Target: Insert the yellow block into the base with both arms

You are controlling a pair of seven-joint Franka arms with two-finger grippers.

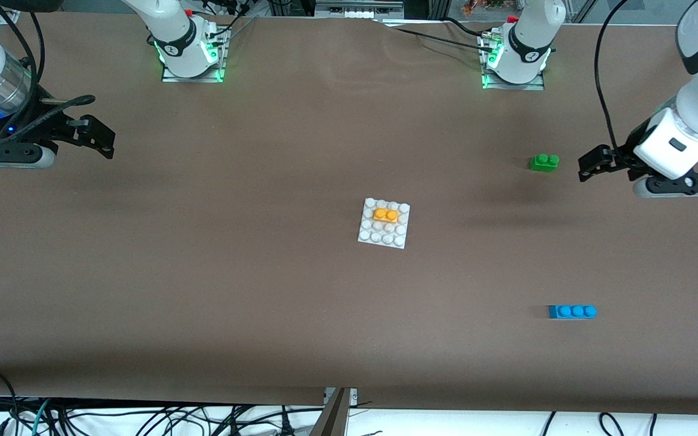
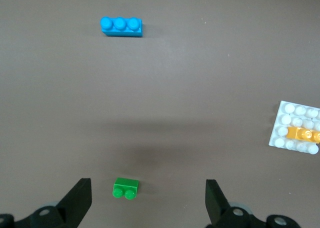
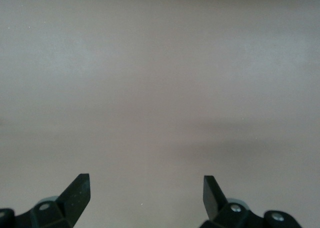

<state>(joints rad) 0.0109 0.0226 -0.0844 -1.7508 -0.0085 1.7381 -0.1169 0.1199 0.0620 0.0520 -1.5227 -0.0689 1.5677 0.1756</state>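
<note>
The yellow block (image 1: 386, 214) sits pressed onto the studs of the white base (image 1: 380, 237) in the middle of the table, in the base's row second farthest from the front camera. Both show at the edge of the left wrist view, block (image 2: 302, 134) on base (image 2: 286, 108). My left gripper (image 1: 589, 165) is open and empty, raised at the left arm's end of the table beside a green brick; its jaws (image 2: 148, 193) stand wide. My right gripper (image 1: 102, 137) is open and empty over bare table at the right arm's end, shown (image 3: 146, 188) with nothing between the fingers.
A green two-stud brick (image 1: 544, 161) lies toward the left arm's end and shows between the left jaws (image 2: 125, 188) on the table below. A blue three-stud brick (image 1: 572, 311) lies nearer the front camera, also in the left wrist view (image 2: 121, 26).
</note>
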